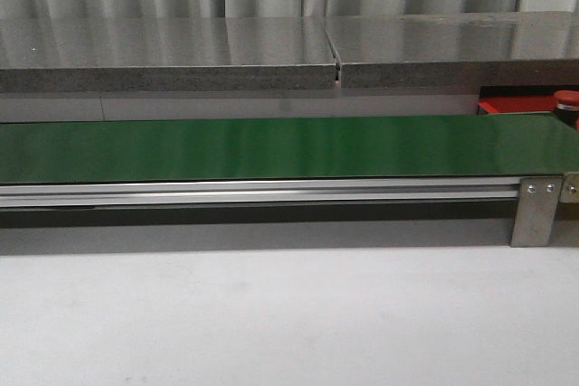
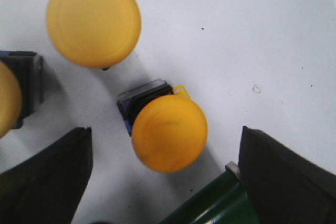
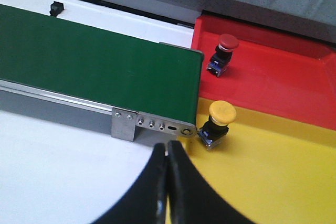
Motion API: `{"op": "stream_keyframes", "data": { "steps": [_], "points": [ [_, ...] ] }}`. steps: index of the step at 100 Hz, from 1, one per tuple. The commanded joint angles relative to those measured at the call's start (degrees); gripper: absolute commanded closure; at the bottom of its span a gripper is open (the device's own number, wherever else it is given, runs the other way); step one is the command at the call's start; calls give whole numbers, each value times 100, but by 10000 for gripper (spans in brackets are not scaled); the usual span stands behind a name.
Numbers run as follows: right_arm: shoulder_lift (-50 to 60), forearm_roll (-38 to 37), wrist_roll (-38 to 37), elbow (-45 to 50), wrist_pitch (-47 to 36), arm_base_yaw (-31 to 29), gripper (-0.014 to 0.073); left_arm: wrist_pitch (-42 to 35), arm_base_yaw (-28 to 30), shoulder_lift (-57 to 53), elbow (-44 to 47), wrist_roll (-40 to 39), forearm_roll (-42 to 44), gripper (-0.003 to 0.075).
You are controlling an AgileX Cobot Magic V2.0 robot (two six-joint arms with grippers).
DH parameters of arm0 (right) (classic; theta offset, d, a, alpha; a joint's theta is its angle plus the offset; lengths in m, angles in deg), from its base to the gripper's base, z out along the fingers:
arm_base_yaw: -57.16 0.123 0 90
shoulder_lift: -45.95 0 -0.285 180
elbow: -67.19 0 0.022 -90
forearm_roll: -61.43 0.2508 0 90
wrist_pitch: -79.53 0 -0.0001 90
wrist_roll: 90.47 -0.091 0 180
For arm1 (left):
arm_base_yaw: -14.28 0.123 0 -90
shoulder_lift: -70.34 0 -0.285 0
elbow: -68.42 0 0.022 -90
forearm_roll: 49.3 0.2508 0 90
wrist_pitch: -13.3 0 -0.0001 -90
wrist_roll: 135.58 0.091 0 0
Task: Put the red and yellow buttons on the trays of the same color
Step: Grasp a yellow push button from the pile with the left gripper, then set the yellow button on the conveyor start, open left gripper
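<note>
Between the spread fingers of the left claw [image 2: 165, 182] stands a yellow button [image 2: 167, 129] upright – domed yellow cap, dark body – on the white desk [image 2: 252, 35]; the claw is wide open and grips nothing. Beyond it stands a second yellow button [image 2: 93, 20].

The right claw [image 3: 168, 192] is closed, fingers pressed together, holding nothing. Just ahead of it a yellow-capped button [image 3: 218, 121] rests in the yellow tray [image 3: 283, 171]; farther on, a red button [image 3: 223, 52] lies in the red tray [image 3: 278, 77] – both beside the end of the green belt [image 3: 94, 61].
</note>
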Motion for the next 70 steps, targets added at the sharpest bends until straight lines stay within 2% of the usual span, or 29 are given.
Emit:
{"op": "stream_keyframes", "data": {
  "steps": [1, 31, 41, 54, 70],
  "points": [
    [-13, 43, 29, -153, -443, -4, 660, -139, -38, -237, -290, -54, -124, 174],
    [-13, 43, 29, -153, -443, -4, 660, -42, -38, -20, -333, -54, -124, 194],
    [-13, 43, 29, -153, -443, -4, 660, -68, -38, -23, -333, -54, -124, 281],
    [-13, 43, 29, -153, -443, -4, 660, -110, -38, -44, -340, -54, -124, 434],
    [-13, 43, 29, -153, -443, -4, 660, -110, -38, -44, -340, -54, -124, 549]
  ]
}}
